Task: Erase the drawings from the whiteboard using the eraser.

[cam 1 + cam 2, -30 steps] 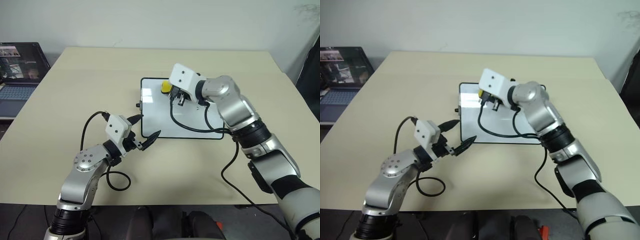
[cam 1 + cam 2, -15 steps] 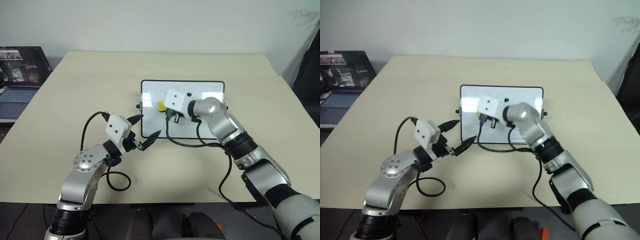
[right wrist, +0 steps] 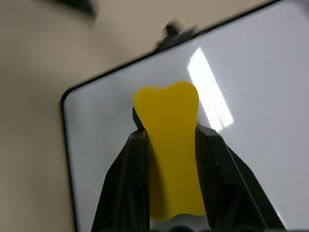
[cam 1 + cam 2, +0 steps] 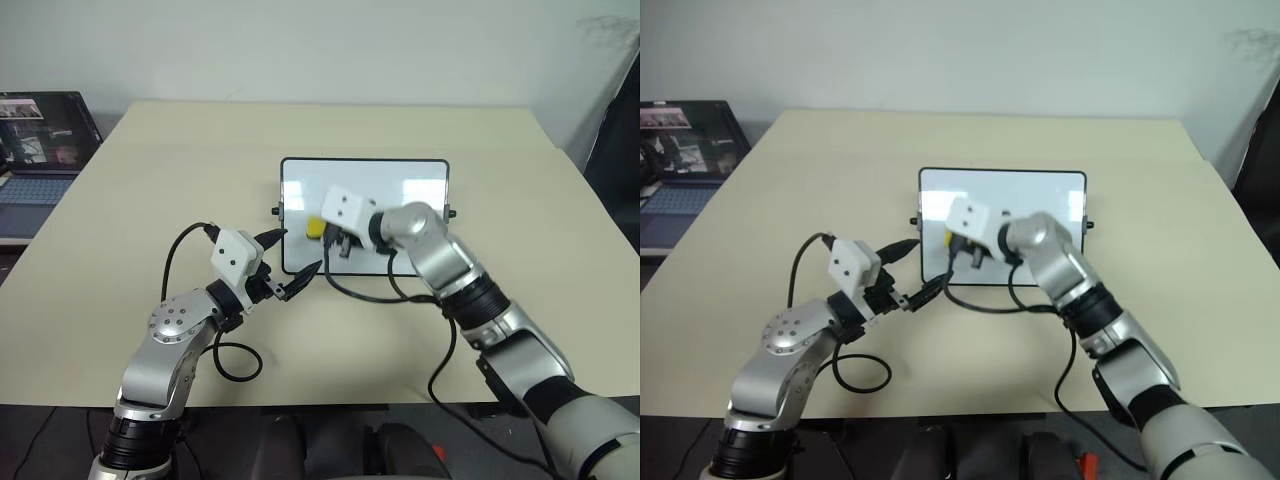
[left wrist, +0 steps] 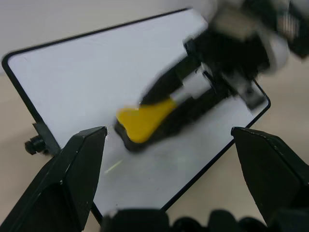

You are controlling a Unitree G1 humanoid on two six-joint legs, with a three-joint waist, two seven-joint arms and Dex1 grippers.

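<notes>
From the left eye view, the whiteboard lies flat near the middle of the beige tabletop, with bare surface open on every side of its black frame. The right claw reaches over the board's left part, pinching the eraser. The left claw hangs spread at the board's lower left corner, one fingertip by the left edge, the other at the bottom edge. A laptop sits beyond the tabletop's left edge.

In the right eye view, the board's far half shows clean white; no drawings can be made out there.

In the left wrist view, the spread fingers frame the board's near corner, and the yellow block with its dark underside lies against the white surface, close to the left frame and its knob.

In the right wrist view, both fingers clamp the yellow block's sides, its tip aimed toward the board's edge with the knob.
</notes>
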